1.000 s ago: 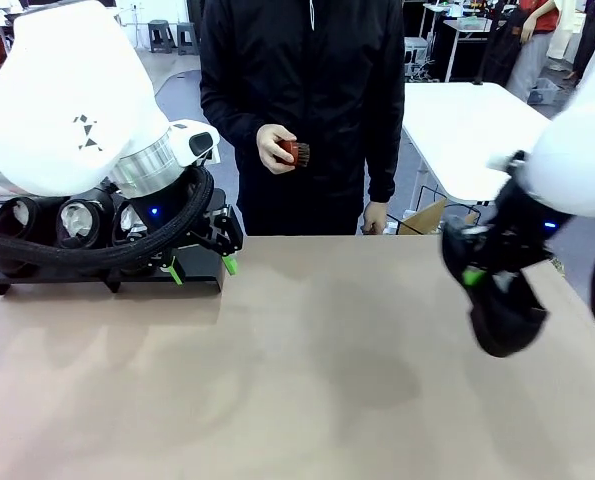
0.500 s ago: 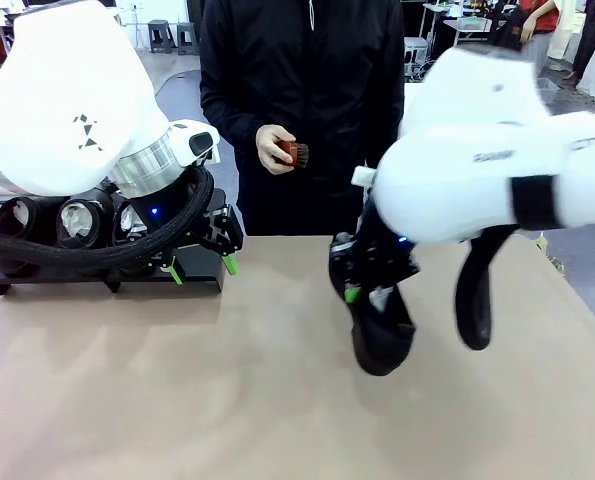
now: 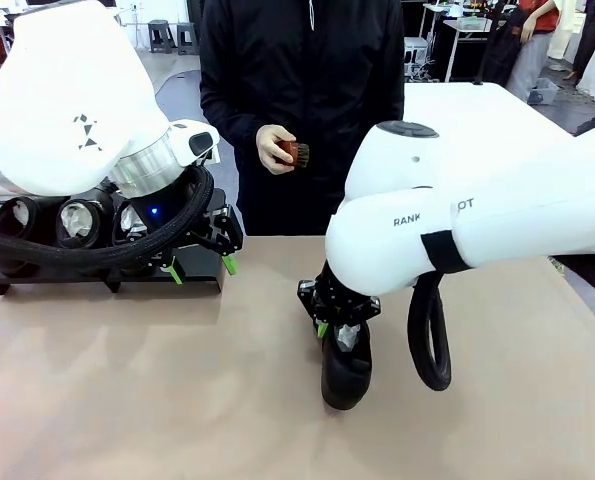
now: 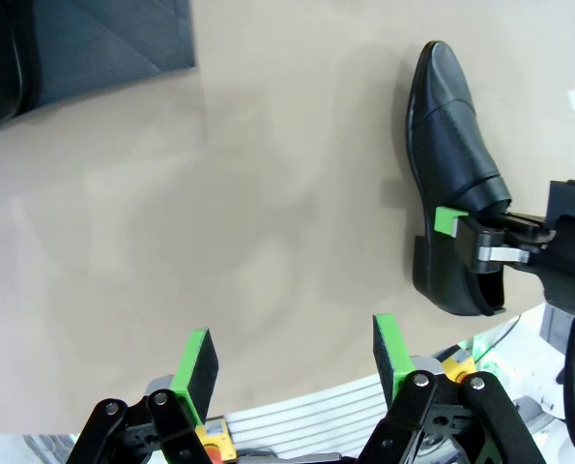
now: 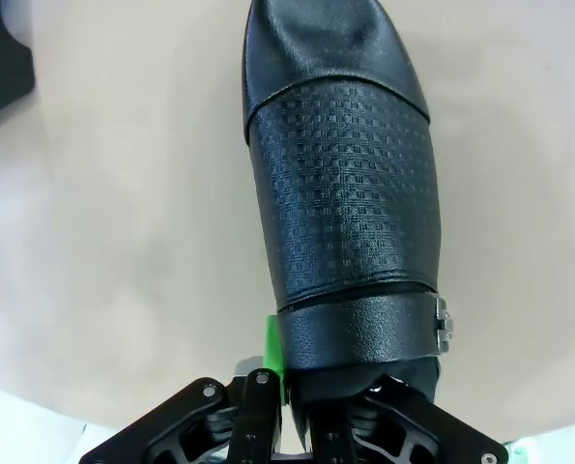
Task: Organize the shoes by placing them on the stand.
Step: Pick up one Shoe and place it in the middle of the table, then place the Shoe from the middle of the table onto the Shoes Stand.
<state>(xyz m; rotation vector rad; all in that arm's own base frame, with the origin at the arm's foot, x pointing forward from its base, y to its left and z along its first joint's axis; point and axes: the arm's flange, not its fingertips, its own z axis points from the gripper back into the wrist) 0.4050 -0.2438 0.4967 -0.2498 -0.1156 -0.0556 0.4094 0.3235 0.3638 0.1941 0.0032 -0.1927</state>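
My right gripper (image 3: 337, 332) is shut on the heel collar of a glossy black shoe (image 3: 345, 374), which hangs toe-down just above or at the table's middle. The right wrist view looks along its textured upper (image 5: 340, 203) from my right gripper (image 5: 292, 367). In the left wrist view the same shoe (image 4: 449, 145) is clamped by the right gripper (image 4: 471, 235). My left gripper (image 3: 201, 265) stands open and holds nothing at the right end of the black stand (image 3: 202, 277); its green pads (image 4: 198, 356) are wide apart. Three shoes (image 3: 75, 220) sit on the stand, partly hidden behind the left arm.
A person in black stands at the far edge holding a small reddish-brown brush (image 3: 294, 152). The tan table (image 3: 177, 400) has open surface in front and to the right. A corner of the stand (image 4: 94, 39) shows in the left wrist view.
My right arm has swung from the table's right side to its middle, carrying the shoe leftward and lower. The left arm and the person's hand have not moved.
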